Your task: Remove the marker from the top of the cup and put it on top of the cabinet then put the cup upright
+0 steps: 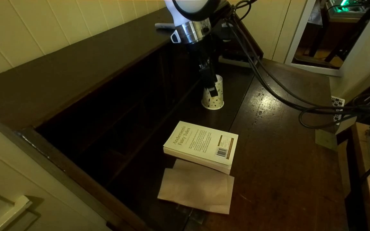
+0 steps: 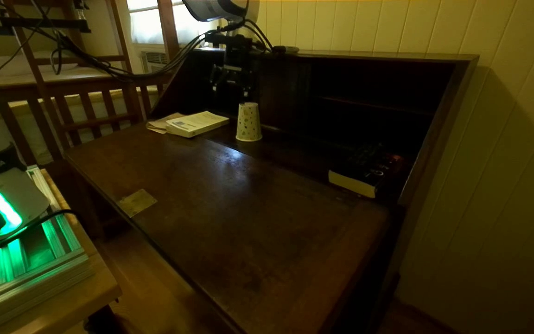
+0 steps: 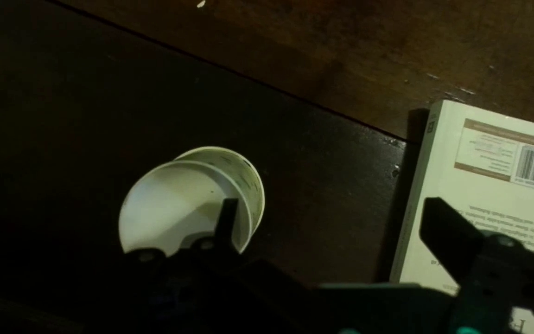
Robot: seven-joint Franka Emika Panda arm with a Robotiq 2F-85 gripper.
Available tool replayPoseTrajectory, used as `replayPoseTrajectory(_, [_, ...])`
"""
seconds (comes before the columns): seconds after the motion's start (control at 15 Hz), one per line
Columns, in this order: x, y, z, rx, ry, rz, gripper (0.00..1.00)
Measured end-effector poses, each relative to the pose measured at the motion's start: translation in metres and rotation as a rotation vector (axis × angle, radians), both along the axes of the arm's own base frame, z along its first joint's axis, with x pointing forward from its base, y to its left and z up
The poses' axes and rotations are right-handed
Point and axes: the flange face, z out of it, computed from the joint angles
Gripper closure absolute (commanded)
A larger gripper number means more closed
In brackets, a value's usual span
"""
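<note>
- My end effector (image 3: 332, 202) is in a released state: in the wrist view its two fingers (image 3: 226, 222) stand wide apart.
- In both exterior views it hangs over the counter (image 2: 230, 232), pointing downward.
- The cup (image 2: 249, 122) stands on the counter upside down: the narrow closed base is above and the wide rim is below. Small dark marks are printed on its white wall.
- In my wrist view, one finger crosses in front of the cup base, and the other crosses in front of the white book (image 1: 201, 144). Whether the finger touches the cup, I cannot say with certainty.
- The white book lies flat near the cup, but apart from it. In an exterior view I can read its title, "Andersen's Fairy Tales".
- A brown paper (image 1: 198, 191) lies at the side of this book which is away from the cup.
- The black book (image 2: 362, 171) lies well apart from the cup, on its opposite side.
- The cabinet (image 1: 75, 64) rises at the back of the counter. On its flat top I see a pale object (image 1: 163, 26), partly hidden by my arm (image 1: 194, 30); what it is, I cannot tell.
</note>
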Motion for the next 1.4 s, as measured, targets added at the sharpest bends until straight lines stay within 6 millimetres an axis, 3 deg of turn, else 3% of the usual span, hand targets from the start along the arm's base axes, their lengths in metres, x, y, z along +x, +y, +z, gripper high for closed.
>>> replayPoseTrajectory(0.6, [0.001, 0.001, -0.004, -0.003, -0.041, -0.005, 0.0])
replayPoseTrajectory(1.07, [0.001, 0.027, -0.008, -0.02, -0.042, 0.071, 0.0])
replayPoseTrajectory(1.4, [-0.009, 0.044, -0.029, -0.015, -0.046, 0.11, 0.0])
